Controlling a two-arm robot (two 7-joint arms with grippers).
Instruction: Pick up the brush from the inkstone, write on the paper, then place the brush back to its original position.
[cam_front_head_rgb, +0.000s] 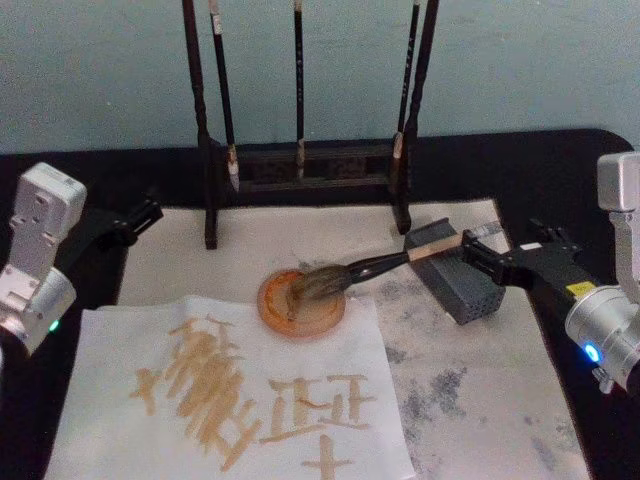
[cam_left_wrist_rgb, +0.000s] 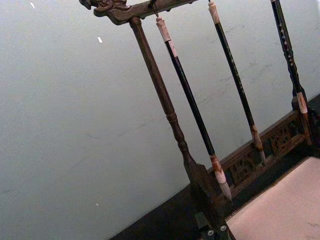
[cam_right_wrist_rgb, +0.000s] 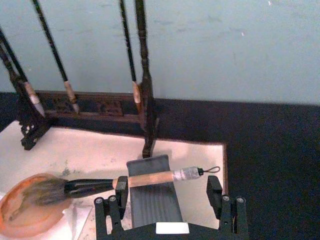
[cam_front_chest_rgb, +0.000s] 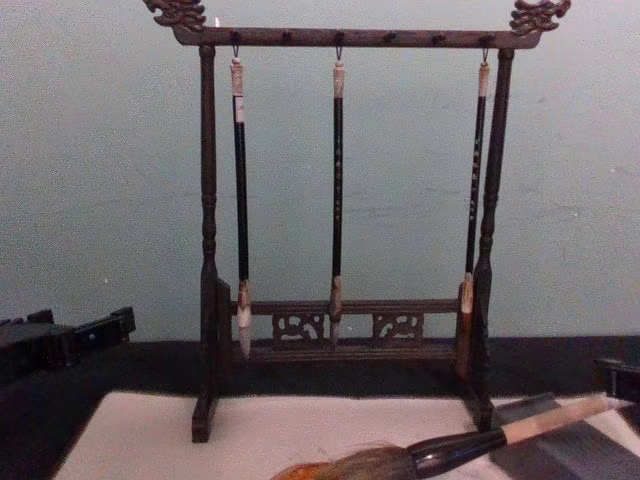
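Currently the thick tan-handled brush (cam_front_head_rgb: 400, 262) rests across the dark grey rectangular inkstone (cam_front_head_rgb: 463, 283); right gripper (cam_right_wrist_rgb: 169, 198) fingers spread wide just beside it, left gripper (cam_front_head_rgb: 140, 216) fingers also spread wide.

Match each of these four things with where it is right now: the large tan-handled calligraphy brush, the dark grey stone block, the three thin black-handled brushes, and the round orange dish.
Things:
1. Large tan-handled calligraphy brush
2. Dark grey stone block
3. Thin black-handled brushes
4. Round orange dish

Places:
A. Hanging from the wooden rack
B. Under the big brush's bristles
C. Lying across the stone block
D. On the off-white sheet, in front of the right gripper

Pairs: 1-C, 2-D, 3-A, 4-B
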